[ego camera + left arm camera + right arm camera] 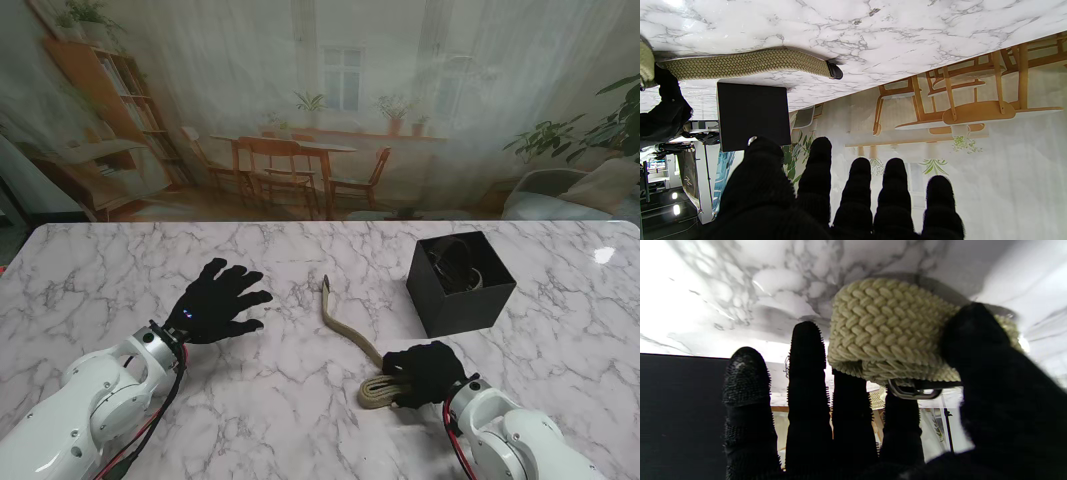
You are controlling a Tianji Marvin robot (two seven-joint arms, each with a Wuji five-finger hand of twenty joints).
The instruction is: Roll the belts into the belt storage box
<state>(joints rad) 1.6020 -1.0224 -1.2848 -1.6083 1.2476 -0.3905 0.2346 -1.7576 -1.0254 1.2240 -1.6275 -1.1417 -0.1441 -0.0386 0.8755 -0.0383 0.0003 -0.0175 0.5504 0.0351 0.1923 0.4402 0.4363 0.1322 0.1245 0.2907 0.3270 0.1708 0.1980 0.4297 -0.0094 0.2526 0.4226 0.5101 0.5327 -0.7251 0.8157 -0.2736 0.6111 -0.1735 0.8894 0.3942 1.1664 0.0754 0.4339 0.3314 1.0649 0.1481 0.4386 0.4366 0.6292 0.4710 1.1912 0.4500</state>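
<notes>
Near the table's front edge, the right hand (428, 372) pinches the coiled end of the belt (350, 335); the left hand (218, 302) hovers palm-down, fingers spread.

White marble table (120, 270) — grey veins; printed dining-room backdrop (320, 100) behind far edge.

Bright, even light; right-wrist glare, blur.
</notes>
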